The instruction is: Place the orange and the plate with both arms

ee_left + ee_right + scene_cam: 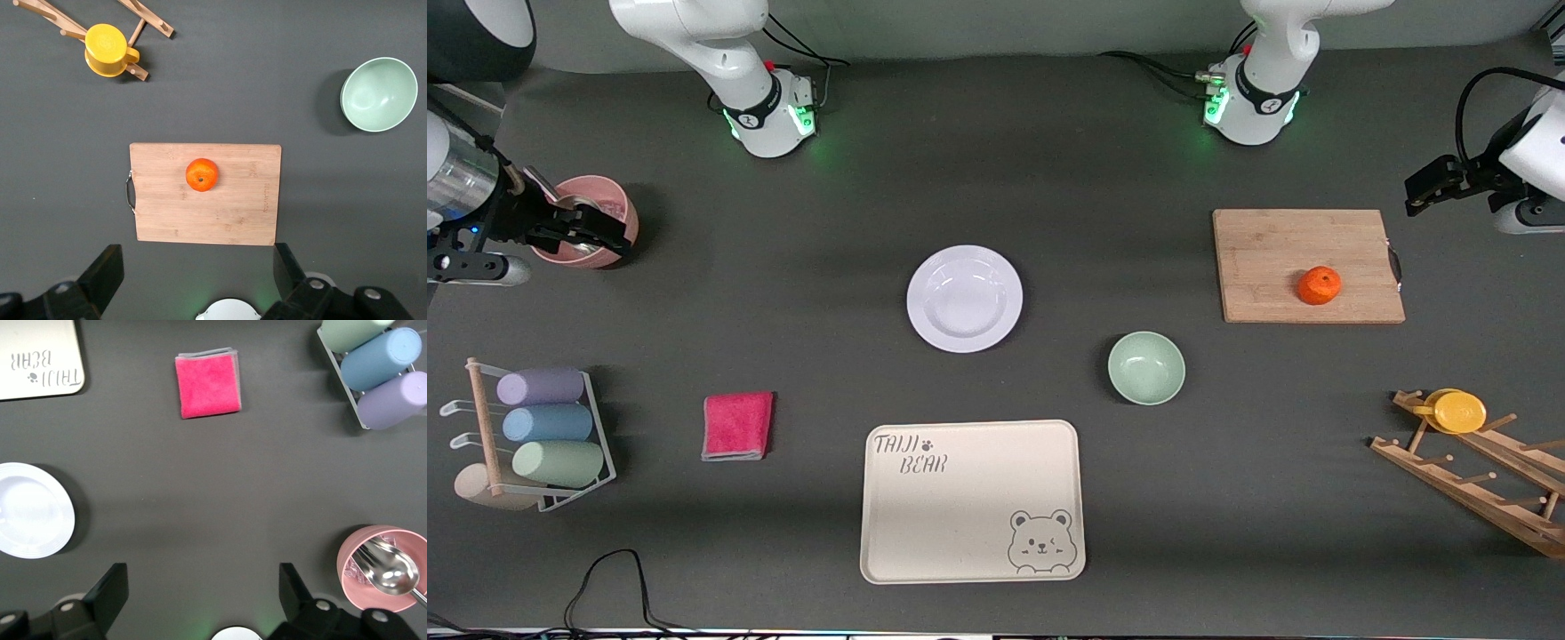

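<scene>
The orange [1319,285] [201,175] rests on a wooden cutting board [1272,258] [233,213] toward the left arm's end of the table. The white plate [964,298] [30,520] lies flat near the table's middle. My left gripper [1421,194] [198,257] hangs open and empty high up beside the board, at that end of the table. My right gripper [609,233] [202,573] hangs open and empty high over the pink bowl [596,213] [383,570] at the right arm's end.
A pale green bowl [1146,367] sits between plate and board, nearer the camera. The cream bear tray [969,498] lies near the front edge, a pink cloth [737,426] beside it. A rack of cups [543,427] and a wooden rack [1476,480] with a yellow cup [1458,411] stand at the ends.
</scene>
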### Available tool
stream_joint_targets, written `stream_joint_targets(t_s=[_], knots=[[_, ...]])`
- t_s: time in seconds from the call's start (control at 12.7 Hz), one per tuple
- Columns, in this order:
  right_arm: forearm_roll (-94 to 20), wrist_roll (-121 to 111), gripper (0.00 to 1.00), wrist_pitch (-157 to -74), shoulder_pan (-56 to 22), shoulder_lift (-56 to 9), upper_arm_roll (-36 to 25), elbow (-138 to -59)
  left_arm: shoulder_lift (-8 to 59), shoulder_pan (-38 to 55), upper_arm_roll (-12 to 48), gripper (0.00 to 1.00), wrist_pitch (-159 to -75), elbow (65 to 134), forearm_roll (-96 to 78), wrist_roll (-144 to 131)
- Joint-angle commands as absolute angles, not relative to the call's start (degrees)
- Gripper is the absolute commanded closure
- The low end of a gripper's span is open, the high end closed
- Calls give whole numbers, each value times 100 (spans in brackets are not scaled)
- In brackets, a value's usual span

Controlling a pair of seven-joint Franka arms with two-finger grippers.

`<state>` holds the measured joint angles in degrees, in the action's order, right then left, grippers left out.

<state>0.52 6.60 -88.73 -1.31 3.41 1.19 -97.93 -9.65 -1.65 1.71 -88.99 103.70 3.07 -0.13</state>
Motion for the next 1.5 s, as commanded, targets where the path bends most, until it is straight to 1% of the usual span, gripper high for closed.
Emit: stream_joint_targets(t_s=[0.0, 0.24, 0.55, 0.79, 1.03, 1.11, 1.26, 1.42], knots=[[88, 589, 0, -8806, -158, 281, 53, -9676, -888, -70, 88, 0, -8719, 10213, 255, -36], [97, 598, 0, -8946, -158, 281, -9, -9703, -879, -62, 88, 0, -8710, 10195, 264, -105], [79, 668, 0, -9316, -79, 325, 0, -9993, -800, -132, 88, 0, -8657, 10161, 176, -62], [62, 668, 0, -9316, 18, 378, 35, -10160, -756, -97, 97, 0, -8613, 10116, 193, -53], [-17, 668, 0, -9518, 18, 553, 35, -10502, -774, -53, 193, 0, -8526, 10203, 255, -106], [-9, 668, 0, -9588, 9, 658, 53, -10642, -791, -105, 176, 0, -8508, 10422, 203, -97], [-18, 668, 0, -9703, 26, 869, 53, -10932, -913, -123, 141, 0, -8919, 10940, 193, -79], [-70, 677, 0, -9721, 35, 932, 53, -11048, -1360, -132, -17, 0, -9367, 11782, 219, -18]])
